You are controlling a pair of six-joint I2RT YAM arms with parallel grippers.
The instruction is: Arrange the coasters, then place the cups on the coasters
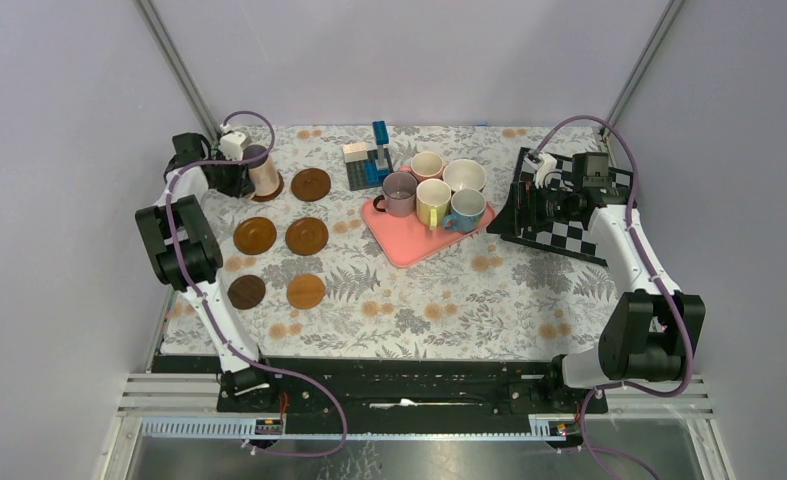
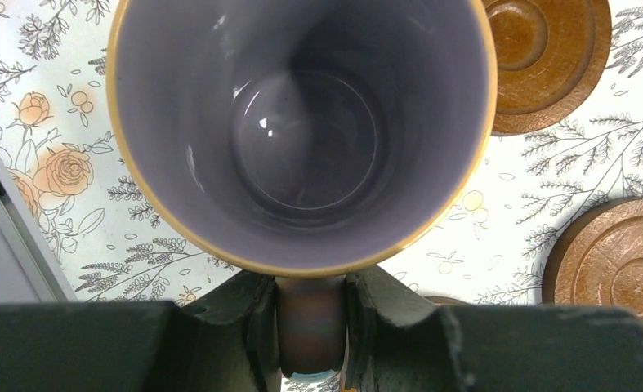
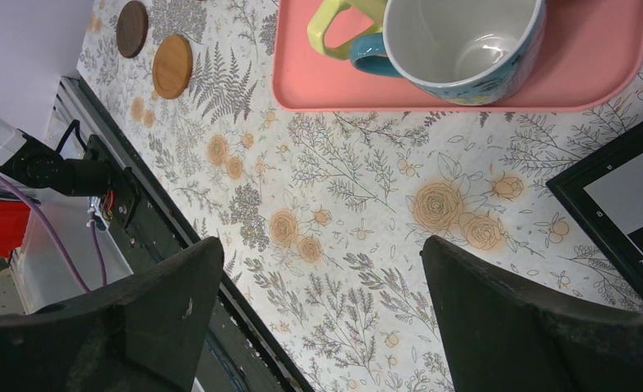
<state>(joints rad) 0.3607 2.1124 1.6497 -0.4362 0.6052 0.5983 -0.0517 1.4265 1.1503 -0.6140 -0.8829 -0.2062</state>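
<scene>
A salmon pink cup [image 1: 264, 172] is at the back left over a dark coaster [image 1: 272, 195]; whether it rests on it I cannot tell. My left gripper [image 1: 241, 178] is shut on its handle [image 2: 311, 327], and the cup's greyish inside [image 2: 301, 131] fills the left wrist view. Other coasters [image 1: 311, 184] [image 1: 255, 236] [image 1: 307, 236] [image 1: 246, 292] [image 1: 306, 291] lie bare in two columns. On the pink tray [image 1: 406, 245] stand the mauve [image 1: 400, 192], pale pink [image 1: 427, 165], white [image 1: 464, 176], yellow [image 1: 433, 203] and light blue [image 1: 467, 210] cups. My right gripper [image 1: 527, 205] hangs open and empty to the tray's right.
A black-and-white checkerboard [image 1: 579, 235] lies at the back right under the right arm. A small stack of blue and white blocks [image 1: 369, 160] stands behind the tray. Cage posts rise at both back corners. The table's black front rail [image 3: 162, 237] shows under the right gripper [image 3: 322, 318].
</scene>
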